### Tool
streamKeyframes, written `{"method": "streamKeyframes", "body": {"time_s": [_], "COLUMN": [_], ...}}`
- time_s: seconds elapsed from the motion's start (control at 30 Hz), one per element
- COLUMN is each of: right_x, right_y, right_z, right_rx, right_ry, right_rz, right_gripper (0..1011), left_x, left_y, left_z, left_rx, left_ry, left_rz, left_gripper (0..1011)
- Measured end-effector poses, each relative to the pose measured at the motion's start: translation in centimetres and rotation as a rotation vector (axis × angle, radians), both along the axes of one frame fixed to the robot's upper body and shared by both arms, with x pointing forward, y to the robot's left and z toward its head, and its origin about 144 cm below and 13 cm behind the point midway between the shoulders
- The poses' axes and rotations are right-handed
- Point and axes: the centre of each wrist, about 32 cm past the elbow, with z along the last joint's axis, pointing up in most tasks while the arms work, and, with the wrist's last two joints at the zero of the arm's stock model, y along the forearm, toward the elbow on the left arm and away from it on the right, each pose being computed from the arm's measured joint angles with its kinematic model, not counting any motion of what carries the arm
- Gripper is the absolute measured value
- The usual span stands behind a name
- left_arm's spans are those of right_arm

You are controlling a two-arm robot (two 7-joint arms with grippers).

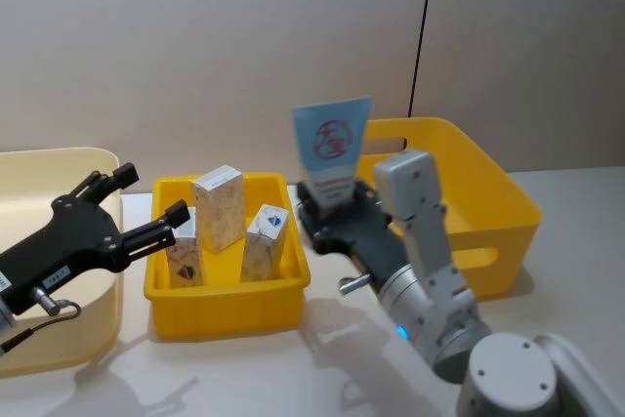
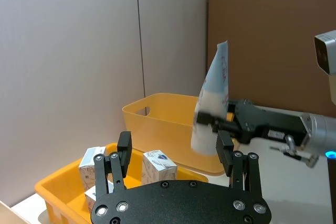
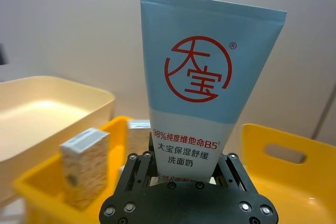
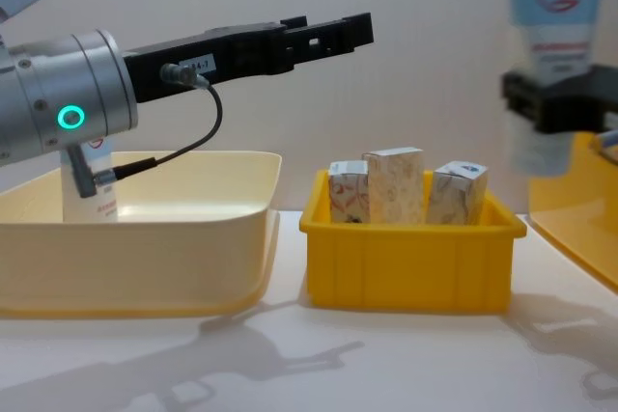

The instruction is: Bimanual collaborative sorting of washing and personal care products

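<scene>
**Tube held high on the right, left gripper open over the boxes**

Far left: a cream bin point(image 1: 98, 157). From the chest view, what looks like a tube point(image 4: 85, 192) stands in it, partly hidden behind the left arm.

Left gripper point(image 1: 153, 194): jaws wide, nothing between them. It hovers above the left edge of the small yellow tray point(image 1: 225, 295) and well clear of its contents.

In the tray: three patterned boxes, all upright and close together. These are a tall box point(image 1: 218, 207), a short box point(image 1: 184, 261) to its left, and a blue-marked box point(image 1: 266, 241) to its right.

Right gripper point(image 1: 330, 204): clamped on the lower end of a light-blue tube point(image 1: 332, 144). The tube is upright, red logo facing the robot, raised above table level. It sits just right of the tray, near the left rim of the large yellow bin point(image 1: 488, 192).

Risks, as I judge them:
- The grip is low on a soft tube and most of its length stands free above the jaws. A quick swing could make it lean or slide in the pads.
- The two grippers are near each other across the tray. If the tube is bound for the cream bin or a handover, the arms' paths cross over the boxes, so a low pass could topple the tall box.
- A handover squeeze on the thin upper end could fold the tube rather than hold it.
- Letting go too high over either bin could let the tube fall on its side.
</scene>
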Motion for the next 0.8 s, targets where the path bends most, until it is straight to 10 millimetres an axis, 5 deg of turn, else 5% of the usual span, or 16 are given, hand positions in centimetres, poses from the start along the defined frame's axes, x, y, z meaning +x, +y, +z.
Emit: {"method": "streamKeyframes", "body": {"time_s": [0.8], "right_x": [5.5], "right_y": [-5.5], "right_z": [1.4], "right_rx": [0.034], "right_ry": [-0.192], "right_rz": [-0.287], "right_gripper": [455], "left_x": [0.0], "left_y": [0.0], "left_z": [0.0], "left_rx": [0.0], "left_ry": [0.0], "left_rz": [0.0], "left_gripper": [1000]}}
